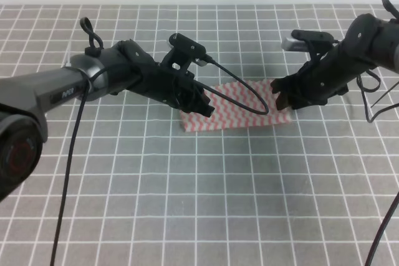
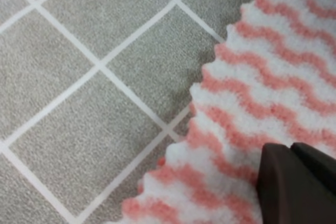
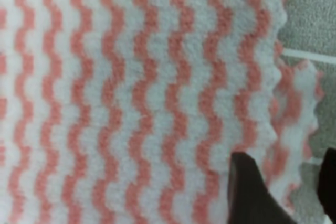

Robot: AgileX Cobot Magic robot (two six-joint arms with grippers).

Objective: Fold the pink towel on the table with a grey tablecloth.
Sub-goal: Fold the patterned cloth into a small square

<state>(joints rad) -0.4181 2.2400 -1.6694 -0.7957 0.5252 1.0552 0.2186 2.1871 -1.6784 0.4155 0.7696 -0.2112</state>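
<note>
Grey cloth printed with a grid of thin white lines covers the worktop (image 1: 187,204), which fills the near part of the exterior high view. Beyond the bare near squares, toward the middle and a little right of it, lies the pink towel (image 1: 240,111), flat on the worktop as a strip, wider left to right than near to far, with wavy pink and white stripes and scalloped edges.

At its left end is the left claw (image 1: 201,103), low over the cloth at the towel's left edge. From the left wrist view a dark finger (image 2: 294,184) rests on or just above the towel (image 2: 262,77), near its scalloped border, with grey gridded cloth (image 2: 94,77) lying beside it. Only this one finger is clearly shown, so I cannot tell how far this claw is parted or whether it has hold of the fabric. A black cable (image 1: 246,91) loops from the left arm across the towel's top.

At the towel's right end is the right claw (image 1: 285,99), down at the far right corner. In the right wrist view two dark fingers (image 3: 252,192) stand apart with the towel's right edge (image 3: 291,124) between them, where a second layer of the fabric shows past the top one. The claw is parted around that edge, and whether it touches the fabric cannot be told.
</note>
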